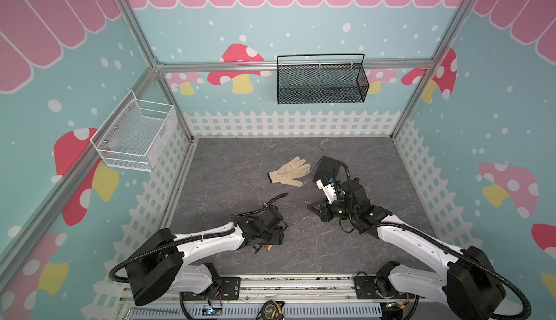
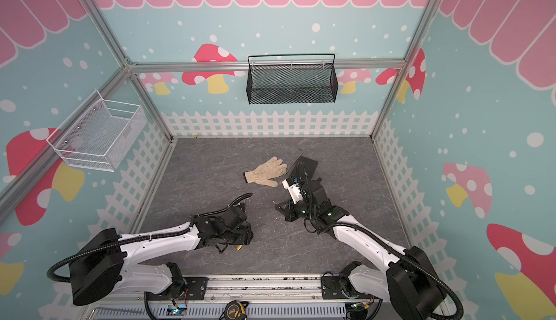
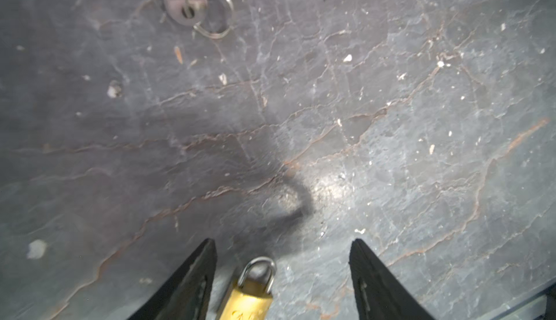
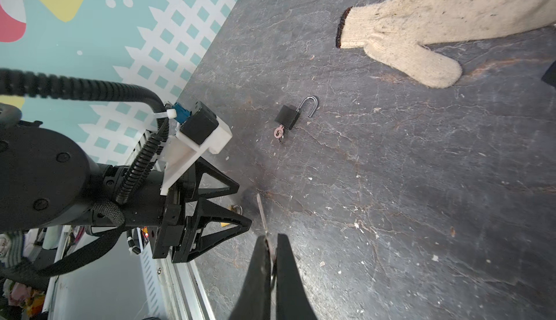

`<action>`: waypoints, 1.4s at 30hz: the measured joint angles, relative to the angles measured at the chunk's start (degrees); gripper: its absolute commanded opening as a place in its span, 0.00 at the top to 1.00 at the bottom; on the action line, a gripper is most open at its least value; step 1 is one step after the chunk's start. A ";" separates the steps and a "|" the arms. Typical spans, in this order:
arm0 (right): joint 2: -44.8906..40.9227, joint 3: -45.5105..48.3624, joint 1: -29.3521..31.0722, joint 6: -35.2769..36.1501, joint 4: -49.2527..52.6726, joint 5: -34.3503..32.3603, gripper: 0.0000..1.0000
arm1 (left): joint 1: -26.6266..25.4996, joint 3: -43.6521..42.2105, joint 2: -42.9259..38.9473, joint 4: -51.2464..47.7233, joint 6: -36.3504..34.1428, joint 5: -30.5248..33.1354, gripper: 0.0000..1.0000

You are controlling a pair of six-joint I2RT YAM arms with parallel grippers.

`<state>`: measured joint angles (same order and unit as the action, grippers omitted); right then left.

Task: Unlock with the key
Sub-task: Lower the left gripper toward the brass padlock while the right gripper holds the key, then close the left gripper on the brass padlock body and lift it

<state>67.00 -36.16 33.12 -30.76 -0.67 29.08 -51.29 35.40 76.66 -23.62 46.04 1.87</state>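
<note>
A brass padlock (image 3: 249,296) with its shackle down lies on the grey slate table between the fingers of my left gripper (image 3: 282,249). That gripper is open and touches nothing. In both top views only a brass corner (image 1: 268,247) shows under the left gripper (image 1: 278,235). My right gripper (image 4: 273,238) is shut on a small key (image 4: 262,213) whose blade points out ahead, toward the left gripper (image 4: 237,210). In a top view the right gripper (image 1: 311,206) hovers at mid-table. A black padlock (image 4: 287,117) with its shackle swung open and a pinkish key (image 4: 278,132) in it lies farther off.
A cream work glove (image 1: 290,171) lies at mid-table, with a black angled stand (image 1: 326,165) beside it behind the right arm. A black mesh basket (image 1: 322,80) hangs on the back wall. A white wire basket (image 1: 135,132) hangs on the left wall. A tape measure (image 1: 272,312) sits at the front rail.
</note>
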 measured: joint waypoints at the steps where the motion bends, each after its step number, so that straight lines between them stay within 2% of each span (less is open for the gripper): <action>1: 0.26 -0.02 0.00 0.26 0.09 0.02 1.00 | -0.20 0.00 0.42 0.39 0.02 -0.11 0.30; 8: 0.63 -0.02 0.00 0.92 0.35 0.24 1.00 | -2.56 -0.07 1.44 1.40 1.95 -0.13 0.36; 15: 1.29 -0.02 0.00 1.18 0.26 0.96 1.00 | -6.08 -0.22 1.27 -0.09 6.32 3.48 0.36; 28: 1.51 -0.02 0.00 1.14 -0.28 2.08 1.00 | -8.50 -0.22 0.26 -5.75 11.28 7.15 0.37; 36: 2.08 -0.02 0.00 1.11 -1.31 3.02 1.00 | -11.13 3.15 4.02 -9.79 15.47 7.91 0.52; 42: 2.25 0.00 0.00 1.14 -1.73 3.85 1.00 | -12.74 6.88 7.96 -14.49 19.21 9.60 0.54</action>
<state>69.25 -36.16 33.12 -29.63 -2.39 32.93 -64.03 42.28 84.62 -38.11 65.25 11.46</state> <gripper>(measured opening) 0.049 0.471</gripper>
